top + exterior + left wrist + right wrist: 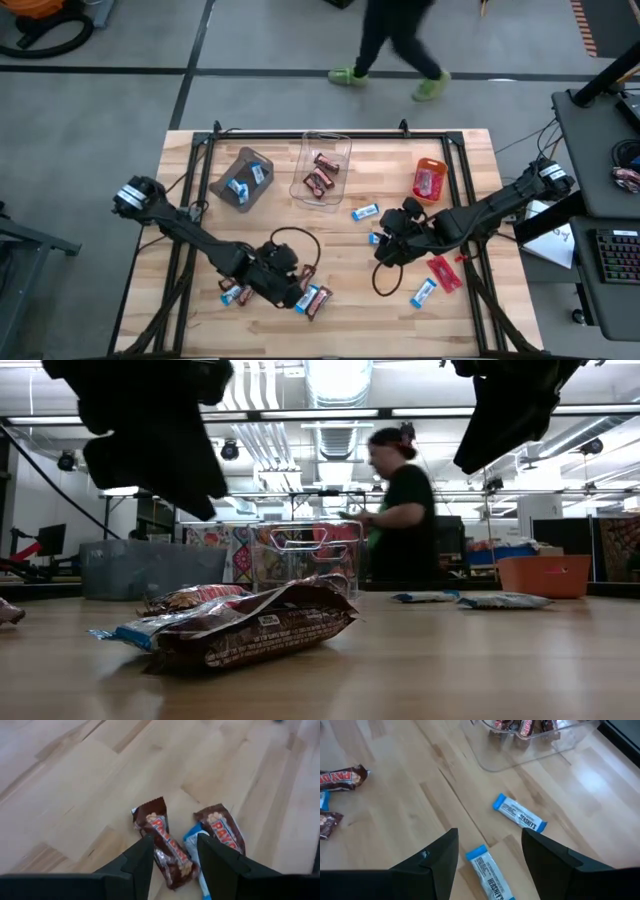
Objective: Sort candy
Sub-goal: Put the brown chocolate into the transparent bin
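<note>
My left gripper (pixel 175 847) is open near the table's front, its fingers in the air above a dark brown candy (pixel 164 846) lying flat on the wood. Next to that one lie a second brown candy (pixel 221 827) and a blue-and-white candy (pixel 192 836). Right of the table's centre my right gripper (pixel 490 851) hangs open over a blue-and-white candy (pixel 489 870). Another blue-and-white candy (pixel 520 817) lies beyond it. More candy rests in the grey bin (pixel 240 180), the clear bin (pixel 322 168) and the orange bin (pixel 428 180).
A red candy (pixel 443 272) and a blue-and-white candy (pixel 423 292) lie at the front right. Further candy (pixel 235 293) lies at the front left. A black cable (pixel 300 240) loops across the middle. A person (pixel 395 45) walks past beyond the table's far edge.
</note>
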Robot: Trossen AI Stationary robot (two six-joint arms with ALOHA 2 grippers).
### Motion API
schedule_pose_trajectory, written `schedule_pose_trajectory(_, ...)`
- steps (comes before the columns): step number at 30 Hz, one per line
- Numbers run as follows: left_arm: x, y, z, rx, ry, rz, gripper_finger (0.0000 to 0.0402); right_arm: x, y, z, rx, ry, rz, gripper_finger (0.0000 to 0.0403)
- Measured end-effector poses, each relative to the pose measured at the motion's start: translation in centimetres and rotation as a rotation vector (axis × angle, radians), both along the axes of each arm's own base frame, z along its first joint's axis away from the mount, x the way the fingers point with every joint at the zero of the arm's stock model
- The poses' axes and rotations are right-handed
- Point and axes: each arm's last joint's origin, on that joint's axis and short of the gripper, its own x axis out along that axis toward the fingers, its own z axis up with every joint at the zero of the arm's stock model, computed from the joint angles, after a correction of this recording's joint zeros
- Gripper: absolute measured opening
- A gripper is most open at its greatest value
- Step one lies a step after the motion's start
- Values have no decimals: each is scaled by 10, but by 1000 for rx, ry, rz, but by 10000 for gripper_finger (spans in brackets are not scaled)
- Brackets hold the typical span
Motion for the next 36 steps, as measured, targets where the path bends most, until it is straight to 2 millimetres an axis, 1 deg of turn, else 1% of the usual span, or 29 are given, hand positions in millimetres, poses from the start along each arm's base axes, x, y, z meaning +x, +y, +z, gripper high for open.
schedule_pose_trajectory(3, 9, -2, -5, 5, 10, 10, 158, 0, 0, 0, 5, -5, -5, 208)
schedule_pose_trajectory(9, 18, -4, -20, 47, 43, 27, 210, 2, 1, 1, 16, -27, -5, 208)
schedule_pose_trajectory(13, 23, -4, -31, 79, 60, 43, 223, 2, 1, 1, 16, -27, -5, 208)
schedule_pose_trajectory(16, 27, -5, -35, 84, 66, 47, 221, 2, 1, 1, 18, -31, -5, 208)
schedule_pose_trajectory(22, 30, -3, -47, 101, 94, 53, 202, 4, 2, 1, 24, -45, -5, 208)
schedule_pose_trajectory(30, 30, -1, -50, 103, 99, 58, 175, 4, 2, 1, 24, -47, -5, 208)
schedule_pose_trajectory(36, 33, -2, -62, 113, 110, 57, 155, 4, 2, 1, 25, -50, -5, 208)
